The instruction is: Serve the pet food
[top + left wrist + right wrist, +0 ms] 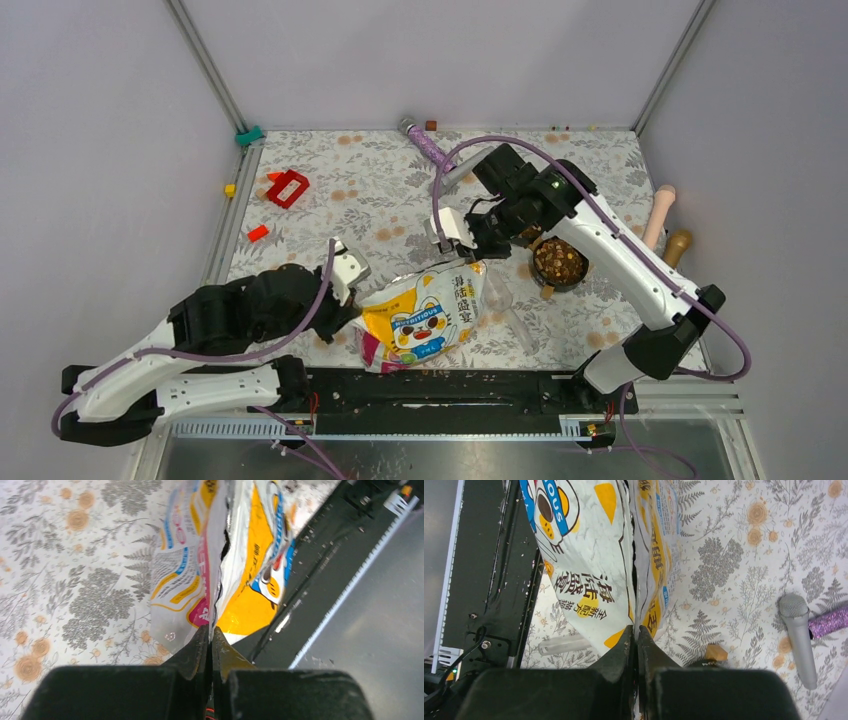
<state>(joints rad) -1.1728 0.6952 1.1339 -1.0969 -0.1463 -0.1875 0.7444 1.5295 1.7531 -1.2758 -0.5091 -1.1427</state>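
A white and yellow pet food bag (425, 315) with a cartoon face is held up above the floral mat between the arms. My left gripper (211, 630) is shut on the bag's thin edge (250, 580) at its left side, near the mat's front edge. My right gripper (635, 629) is shut on the opposite edge of the bag (589, 570), at its far side. In the top view the left gripper (355, 305) and right gripper (465, 258) hold the bag from both ends. Brown and orange pet food (558, 260) fills a dark bowl (575, 282) just right of the right gripper.
A clear plastic scoop (503, 298) lies right of the bag. A grey microphone with a purple glitter handle (425, 145) lies at the back. A red toy (288, 188) and small blocks sit far left. Wooden pieces (660, 215) lie off the right edge. The black rail (450, 385) runs along the front.
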